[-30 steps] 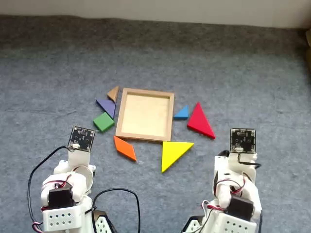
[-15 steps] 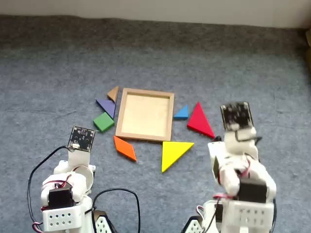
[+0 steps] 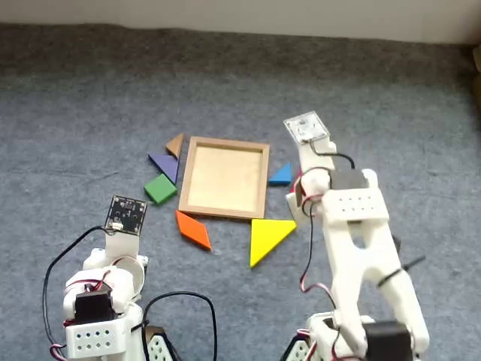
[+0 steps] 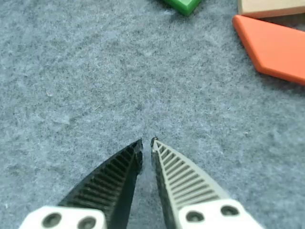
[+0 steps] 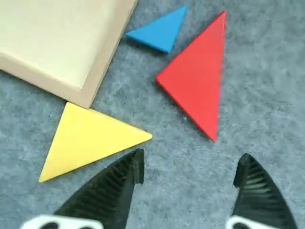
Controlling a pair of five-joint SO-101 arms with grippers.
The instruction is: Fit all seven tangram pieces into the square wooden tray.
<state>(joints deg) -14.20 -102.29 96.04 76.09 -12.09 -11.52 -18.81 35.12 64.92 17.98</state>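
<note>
I see the square wood tray (image 3: pixel 186 179) lying flat on a fuzzy grey-blue carpet (image 3: pixel 90 98). Smooth flat pieces lie around it. A tan triangle (image 3: pixel 176 144), a purple piece (image 3: pixel 164 165) and a green square (image 3: pixel 160 188) are on one side. An orange slanted piece (image 3: pixel 193 229) and a yellow triangle (image 3: pixel 269 236) are by the near edge. A blue triangle (image 3: pixel 281 176) and a red triangle (image 5: pixel 195 90) are on the other side. My left gripper (image 4: pixel 147 143) has its ridged tips pressed together over carpet, near the orange slanted piece. My right gripper (image 5: pixel 190 157) is spread wide over carpet between the yellow and red triangles. A pale wall (image 3: pixel 240 11) runs behind.
</note>
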